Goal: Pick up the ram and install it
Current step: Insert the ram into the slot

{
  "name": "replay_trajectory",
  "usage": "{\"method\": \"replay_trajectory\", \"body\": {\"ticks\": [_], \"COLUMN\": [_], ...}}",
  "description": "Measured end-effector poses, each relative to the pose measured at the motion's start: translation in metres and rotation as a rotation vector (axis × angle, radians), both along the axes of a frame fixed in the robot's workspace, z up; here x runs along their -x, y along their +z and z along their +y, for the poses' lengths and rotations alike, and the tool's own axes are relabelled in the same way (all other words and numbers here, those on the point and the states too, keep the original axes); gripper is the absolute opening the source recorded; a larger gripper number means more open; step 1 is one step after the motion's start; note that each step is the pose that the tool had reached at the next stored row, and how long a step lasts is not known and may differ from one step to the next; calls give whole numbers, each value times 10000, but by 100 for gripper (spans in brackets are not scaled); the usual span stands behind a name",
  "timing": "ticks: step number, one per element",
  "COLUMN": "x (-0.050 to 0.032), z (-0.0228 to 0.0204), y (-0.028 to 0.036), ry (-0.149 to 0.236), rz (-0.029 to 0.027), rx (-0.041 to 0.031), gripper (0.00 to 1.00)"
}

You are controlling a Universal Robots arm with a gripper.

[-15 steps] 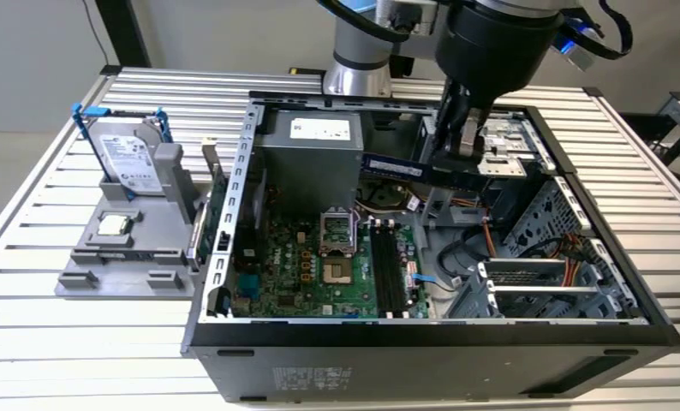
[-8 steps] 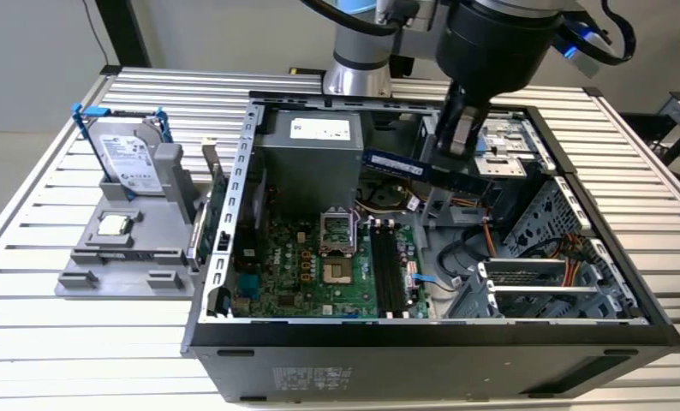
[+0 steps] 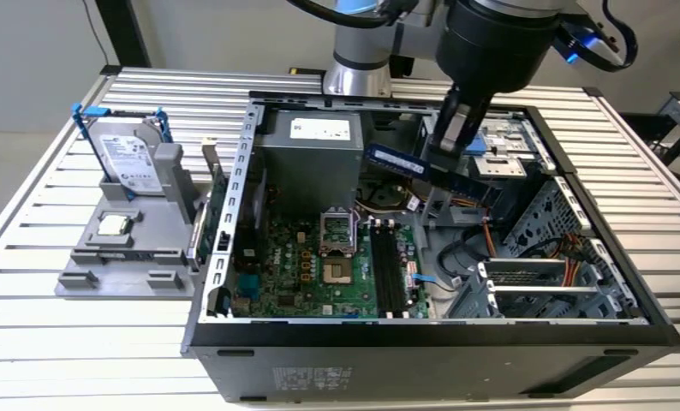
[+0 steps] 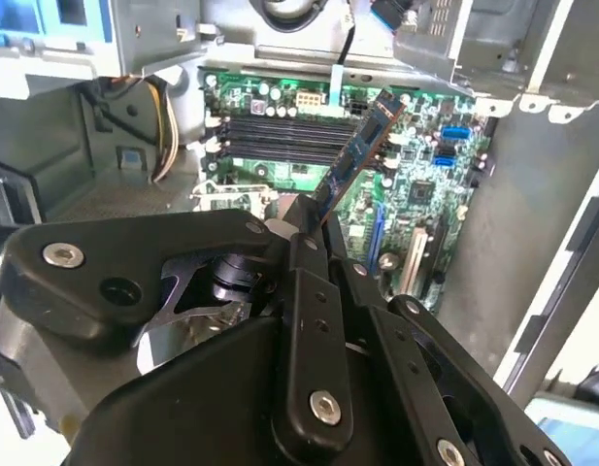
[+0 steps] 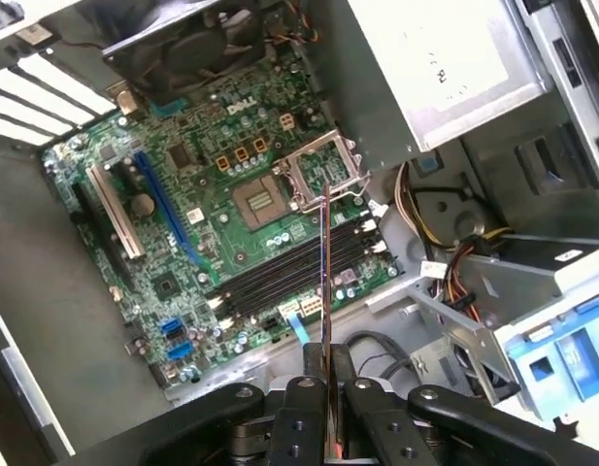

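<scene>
The hand is matt black with bright metal screws. The ram is circuit board with a slight sheen. The case is bare grey sheet metal; the counter, ribbed satin metal.

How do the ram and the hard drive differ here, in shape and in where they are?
The ram is a thin, narrow stick; the hard drive is a silver box with blue rails. The ram is held by the gripper, fingers shut on it, above the open computer case; the hard drive stands upright on a grey holder outside the case, at the exterior view's left. Neither is installed in the case.
</scene>
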State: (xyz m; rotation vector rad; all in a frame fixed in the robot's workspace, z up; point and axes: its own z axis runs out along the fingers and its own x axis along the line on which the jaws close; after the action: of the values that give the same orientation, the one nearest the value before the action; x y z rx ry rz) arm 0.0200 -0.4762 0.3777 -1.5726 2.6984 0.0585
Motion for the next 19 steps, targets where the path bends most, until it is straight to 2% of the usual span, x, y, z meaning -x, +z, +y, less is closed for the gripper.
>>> {"method": "replay_trajectory", "body": {"ticks": [19], "x": [0], "z": [0], "y": [0], "ry": [-3308], "rz": [0], "rx": [1], "gripper": [0]}}
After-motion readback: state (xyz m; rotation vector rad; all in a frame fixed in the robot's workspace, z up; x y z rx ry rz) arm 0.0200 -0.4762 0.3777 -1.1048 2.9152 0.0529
